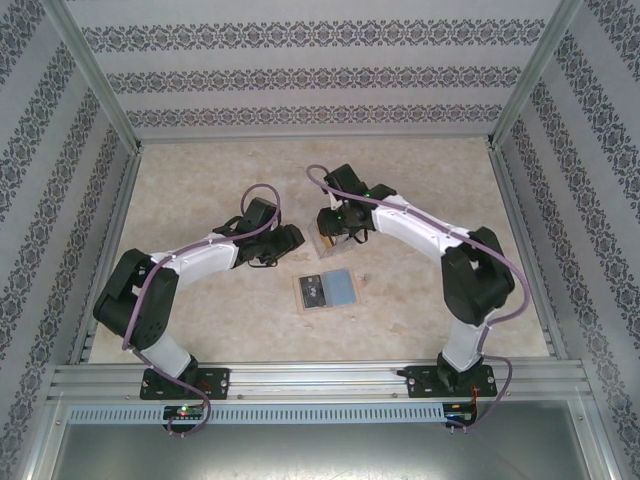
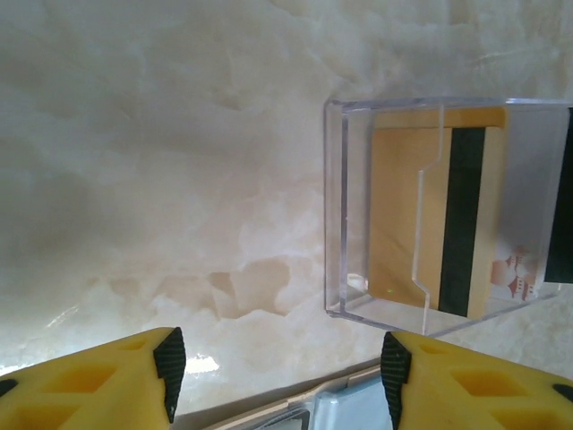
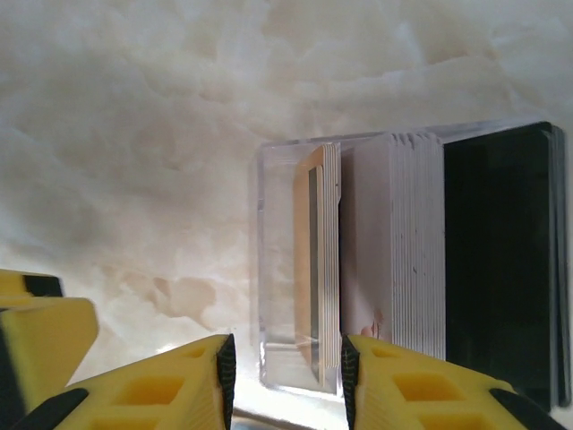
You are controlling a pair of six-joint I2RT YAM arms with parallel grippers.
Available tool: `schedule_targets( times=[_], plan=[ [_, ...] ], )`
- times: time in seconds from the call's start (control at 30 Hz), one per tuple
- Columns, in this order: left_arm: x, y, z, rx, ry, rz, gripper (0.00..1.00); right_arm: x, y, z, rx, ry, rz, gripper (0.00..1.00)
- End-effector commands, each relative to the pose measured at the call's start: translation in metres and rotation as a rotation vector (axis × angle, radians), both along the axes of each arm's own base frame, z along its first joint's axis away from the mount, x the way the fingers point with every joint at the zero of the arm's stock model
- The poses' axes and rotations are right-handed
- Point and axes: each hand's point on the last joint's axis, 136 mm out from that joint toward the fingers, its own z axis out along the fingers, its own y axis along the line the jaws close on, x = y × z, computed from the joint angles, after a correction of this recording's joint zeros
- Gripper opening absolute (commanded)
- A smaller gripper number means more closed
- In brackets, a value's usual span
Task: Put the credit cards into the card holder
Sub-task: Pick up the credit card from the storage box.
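The card holder [image 1: 327,291] lies opened flat on the marble-look table [image 1: 200,190], nearest the arm bases and about midway between the two arms; a dark rectangle sits on its left half and the right half looks pale bluish, too small to tell more. Just beyond it, the left gripper [image 1: 290,244] hangs to the left with its yellow fingers [image 2: 134,372] spread wide and nothing between them [image 2: 279,358]; a tan-edged grey corner shows under its tips. The right gripper [image 1: 336,232] stands a little farther and to the right; in its wrist view the jaws are parted by a narrow gap [image 3: 286,369] at the near end of the clear plastic box [image 3: 277,269], gripping nothing that I can see. Inside that box the credit cards [image 3: 412,242] stand on edge in a packed row; a black card [image 3: 497,260] faces outward at the right end; the left wrist view shows an orange-yellow card [image 2: 398,215] with a black stripe against the box wall.
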Motion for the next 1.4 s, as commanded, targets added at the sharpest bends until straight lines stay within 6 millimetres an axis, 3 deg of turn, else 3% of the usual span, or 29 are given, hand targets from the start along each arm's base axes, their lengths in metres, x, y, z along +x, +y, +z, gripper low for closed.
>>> schedule_targets(
  times=[0.0,0.3,0.7,0.8,1.03,1.2,1.37],
  plan=[
    [0.008,0.003,0.003,-0.006,-0.012,-0.007,0.66,-0.004,-0.003,-0.011,-0.137,0.026,0.082,0.37],
    [0.011,0.013,0.001,-0.007,-0.015,0.019,0.70,0.011,-0.010,-0.025,-0.377,-0.026,0.096,0.40],
    [0.008,0.020,0.001,-0.005,-0.014,0.034,0.70,0.012,-0.006,-0.047,-0.427,-0.007,0.122,0.39],
    [0.008,0.019,0.001,-0.006,-0.014,0.033,0.70,0.015,-0.011,-0.046,-0.483,-0.031,0.121,0.38],
    [0.007,0.020,0.001,-0.004,-0.012,0.036,0.70,0.010,0.000,-0.048,-0.492,-0.044,0.173,0.33],
    [0.006,0.021,0.001,-0.004,-0.012,0.038,0.70,0.013,-0.005,-0.054,-0.534,-0.041,0.165,0.34],
    [0.004,0.024,0.001,0.002,-0.012,0.042,0.70,0.018,-0.012,-0.048,-0.588,-0.092,0.154,0.34]
  ],
)
